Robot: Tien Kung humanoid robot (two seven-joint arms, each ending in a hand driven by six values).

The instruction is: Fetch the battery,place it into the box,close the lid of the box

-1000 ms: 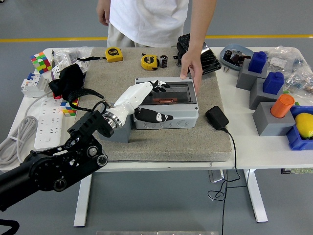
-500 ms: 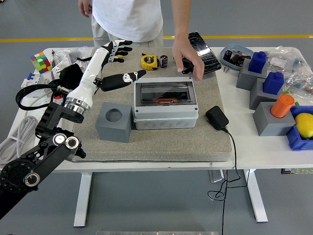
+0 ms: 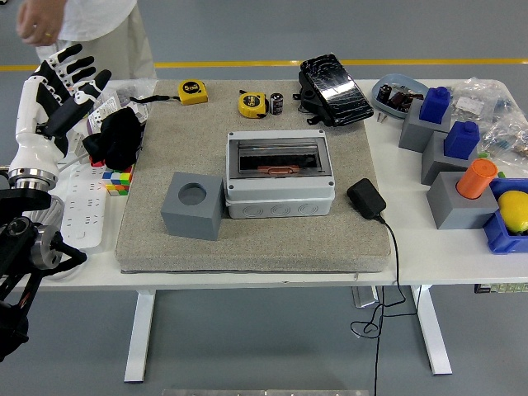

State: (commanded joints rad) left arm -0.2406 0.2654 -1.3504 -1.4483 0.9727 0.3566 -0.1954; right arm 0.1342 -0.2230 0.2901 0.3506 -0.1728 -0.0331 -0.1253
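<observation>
The grey box (image 3: 280,196) stands in the middle of the beige mat (image 3: 247,239), its clear lid (image 3: 279,157) down flat. Through the lid an orange battery (image 3: 277,171) shows inside. My left hand (image 3: 68,73), white with black fingertips, is raised at the far left edge, well away from the box. Its fingers are spread and hold nothing. My right arm is out of sight. A person (image 3: 82,21) stands at the top left corner, one hand (image 3: 37,25) hanging free above the table's end.
A grey block with a round hole (image 3: 193,206) sits left of the box and a black adapter (image 3: 365,198) with its cable to the right. Two yellow tape measures (image 3: 252,104), a small black cylinder (image 3: 276,103) and a black pedal (image 3: 334,78) lie behind. Grey blocks (image 3: 460,200) crowd the right side.
My left hand has left the box and swung up and away to the far left. The person has taken the hand off the box and stepped left.
</observation>
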